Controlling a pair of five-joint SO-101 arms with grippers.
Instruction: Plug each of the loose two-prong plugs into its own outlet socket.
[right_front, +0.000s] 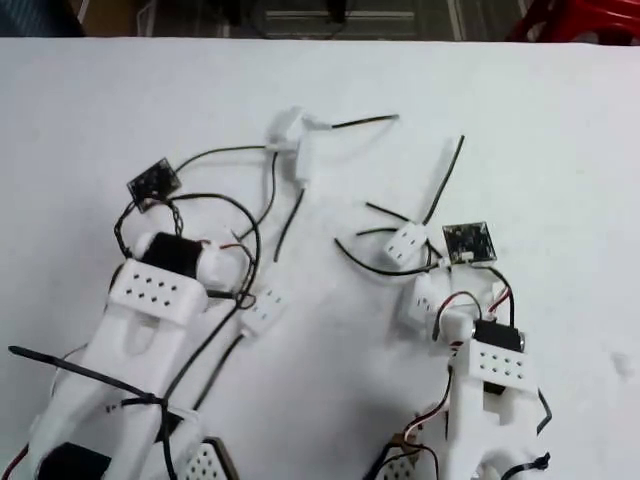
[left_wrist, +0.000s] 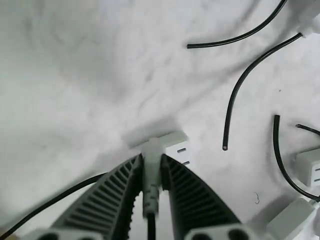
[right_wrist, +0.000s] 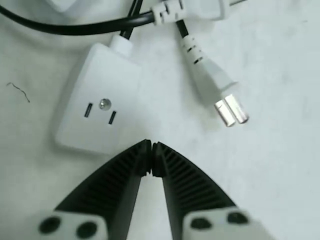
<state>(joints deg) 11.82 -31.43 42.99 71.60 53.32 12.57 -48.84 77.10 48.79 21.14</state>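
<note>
Nearest in the high view, the left arm and right arm stand at the table's near edge among scattered cords. From the left wrist, the left gripper is clamped on a white plug, whose head is pressed against an outlet socket. From the right wrist, the right gripper is closed on nothing, just beside a second outlet socket. A loose two-prong plug lies next to that socket.

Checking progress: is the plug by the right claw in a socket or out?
Out: the plug lies with both prongs bare, apart from the outlet socket, whose slots are empty.
</note>
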